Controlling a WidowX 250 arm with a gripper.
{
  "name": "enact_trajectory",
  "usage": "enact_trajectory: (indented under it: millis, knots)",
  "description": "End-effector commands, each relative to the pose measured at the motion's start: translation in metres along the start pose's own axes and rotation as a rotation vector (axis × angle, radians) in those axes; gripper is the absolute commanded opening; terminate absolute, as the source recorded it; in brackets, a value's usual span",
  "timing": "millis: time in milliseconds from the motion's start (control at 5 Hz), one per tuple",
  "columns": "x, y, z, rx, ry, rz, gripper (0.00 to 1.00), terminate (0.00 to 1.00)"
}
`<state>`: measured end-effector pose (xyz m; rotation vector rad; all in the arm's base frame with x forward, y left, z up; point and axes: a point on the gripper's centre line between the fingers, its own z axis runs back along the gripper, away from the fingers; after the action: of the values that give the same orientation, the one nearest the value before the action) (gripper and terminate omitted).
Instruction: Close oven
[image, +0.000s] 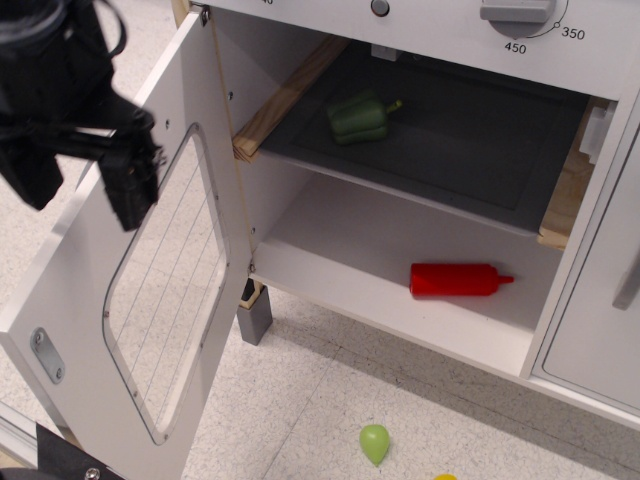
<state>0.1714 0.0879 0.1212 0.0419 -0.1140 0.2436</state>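
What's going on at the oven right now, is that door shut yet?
Not yet. The oven door hangs wide open, swung out to the left. The black arm's pincer is over the door's upper outer part, fingers apart and gripping nothing; whether it touches the door is unclear. Inside the oven, a green pepper lies on the dark tray and a red bottle lies on the white shelf below. A small green thing sits on the floor.

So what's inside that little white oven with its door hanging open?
In the oven, a green pepper lies on the dark tray, and a red bottle lies on its side on the white floor below. The cavity's far right corner is hidden by the frame.
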Motion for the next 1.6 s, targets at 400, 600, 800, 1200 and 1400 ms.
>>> enact_trajectory:
  millis: [400,600,800,1200,1400]
  knots:
    - [0.011,-0.016,-0.033,-0.003,0.018,0.125,1.00,0.00]
    - [0.019,-0.045,-0.034,-0.016,-0.003,0.192,1.00,0.00]
    - [0.032,-0.072,-0.035,-0.023,-0.062,0.223,1.00,0.00]
    - [0.085,-0.132,-0.034,-0.095,-0.075,0.330,1.00,0.00]
    - [0.105,-0.152,-0.019,-0.147,-0.095,0.346,1.00,0.00]
